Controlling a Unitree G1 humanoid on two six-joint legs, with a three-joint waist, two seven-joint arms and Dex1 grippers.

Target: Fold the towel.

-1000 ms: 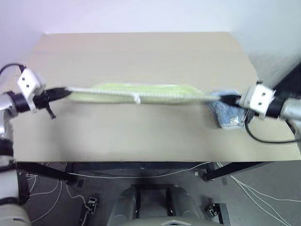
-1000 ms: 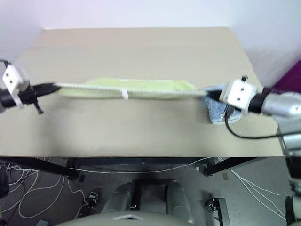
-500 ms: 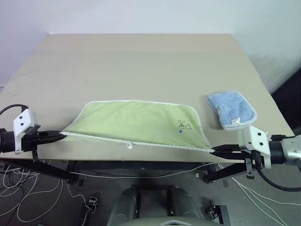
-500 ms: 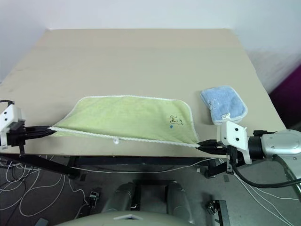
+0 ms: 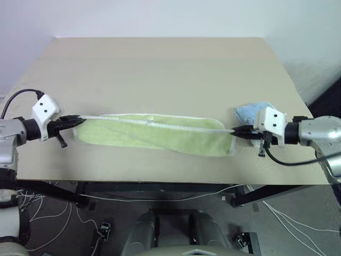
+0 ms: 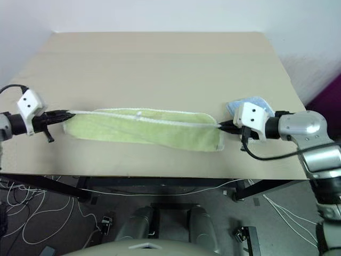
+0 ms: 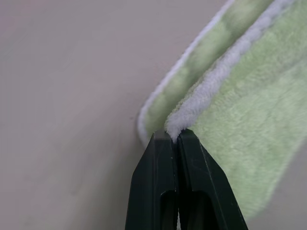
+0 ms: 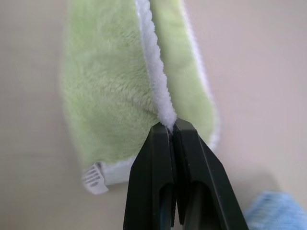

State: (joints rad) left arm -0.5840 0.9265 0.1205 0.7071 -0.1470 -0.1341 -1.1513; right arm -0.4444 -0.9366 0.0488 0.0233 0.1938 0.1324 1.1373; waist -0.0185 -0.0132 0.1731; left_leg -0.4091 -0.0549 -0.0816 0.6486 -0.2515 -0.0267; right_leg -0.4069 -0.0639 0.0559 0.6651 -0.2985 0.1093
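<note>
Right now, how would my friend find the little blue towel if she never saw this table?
Start at the big tan table and follow the long yellow-green towel stretched across its near part. At the robot's right-hand end of it, just behind the right claw pinching that corner, lies the blue towel. It is the only blue cloth, small and partly hidden by the claw's white wrist block.

We're carrying the towel's (image 5: 154,133) near edge forward over the table (image 5: 160,69), doubling it into a narrow strip.
</note>
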